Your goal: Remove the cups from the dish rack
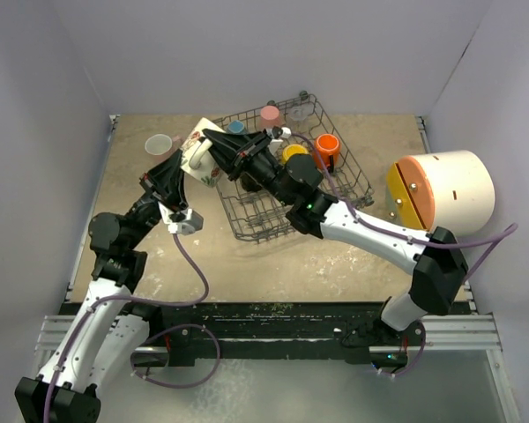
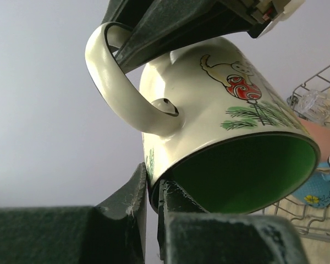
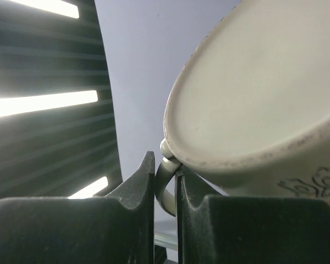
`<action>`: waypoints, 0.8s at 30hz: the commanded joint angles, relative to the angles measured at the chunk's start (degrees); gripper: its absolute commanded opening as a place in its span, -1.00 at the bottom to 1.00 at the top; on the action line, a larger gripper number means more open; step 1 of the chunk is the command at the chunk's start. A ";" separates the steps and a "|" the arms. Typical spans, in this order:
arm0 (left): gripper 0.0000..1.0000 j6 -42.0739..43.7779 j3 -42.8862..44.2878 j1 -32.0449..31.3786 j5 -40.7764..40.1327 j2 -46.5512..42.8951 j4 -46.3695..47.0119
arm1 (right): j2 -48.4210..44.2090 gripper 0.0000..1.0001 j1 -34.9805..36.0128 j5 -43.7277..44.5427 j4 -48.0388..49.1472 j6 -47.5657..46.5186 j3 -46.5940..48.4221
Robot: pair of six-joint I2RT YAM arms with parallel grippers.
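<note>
The cream mug (image 1: 200, 152), green inside, hangs tilted in the air just left of the dish rack (image 1: 353, 181). My left gripper (image 1: 187, 164) is shut on its rim: one finger inside, one outside (image 2: 153, 192). My right gripper (image 1: 211, 138) is shut on the mug's handle (image 3: 166, 170), and the mug's base (image 3: 264, 93) fills that view. The rack holds an orange cup (image 1: 327, 145), a yellow cup (image 1: 294, 152), a blue cup (image 1: 236, 127), a pink tumbler (image 1: 270, 115) and a clear glass (image 1: 300, 110). A pale pink mug (image 1: 159, 144) stands on the table at the left.
A big white cylinder with an orange-yellow end (image 1: 445, 189) lies at the right of the rack. Grey walls close in the table on three sides. The right arm reaches across the front of the rack.
</note>
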 commanded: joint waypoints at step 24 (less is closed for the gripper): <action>-1.00 2.34 7.08 -0.23 -13.10 -7.73 -27.86 | -7.88 -0.06 -3.66 -12.56 -6.66 -10.14 -18.16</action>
